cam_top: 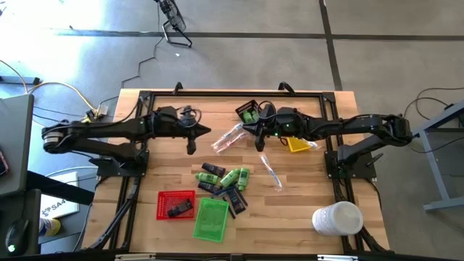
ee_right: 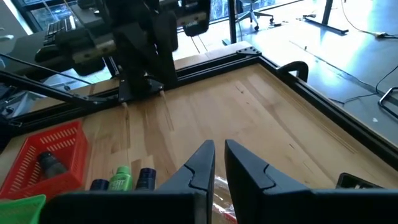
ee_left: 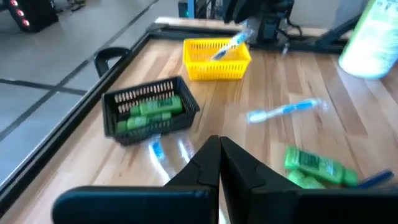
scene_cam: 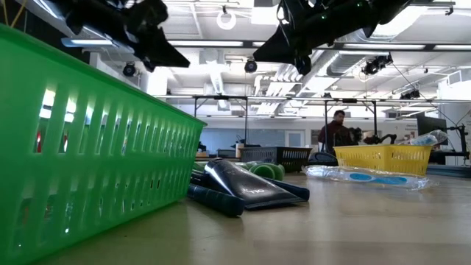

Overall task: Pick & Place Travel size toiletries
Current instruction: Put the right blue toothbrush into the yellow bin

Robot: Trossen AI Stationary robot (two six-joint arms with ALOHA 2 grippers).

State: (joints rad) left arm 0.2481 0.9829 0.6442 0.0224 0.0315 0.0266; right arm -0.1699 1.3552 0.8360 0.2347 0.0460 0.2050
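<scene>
The travel size toiletries lie scattered on the wooden table. A pile of green bottles and dark packets [cam_top: 225, 183] sits at the middle front. Clear-wrapped sticks lie at the centre [cam_top: 228, 138] and to the right [cam_top: 272, 171]. My left gripper [cam_top: 194, 141] hovers above the table left of the centre stick, shut with nothing between its fingers [ee_left: 219, 158]. Over the table's middle, close to the black tray [cam_top: 249, 112] with its green bottles, my right gripper [cam_top: 261, 139] hangs shut and empty [ee_right: 217, 163].
A yellow tray [cam_top: 296, 143] holding a wrapped stick stands right of centre. A red tray [cam_top: 176, 204] with a dark piece and a green tray [cam_top: 211, 219] stand at the front. A big white cylinder [cam_top: 337, 217] is at the front right. A person [scene_cam: 337, 132] stands far behind.
</scene>
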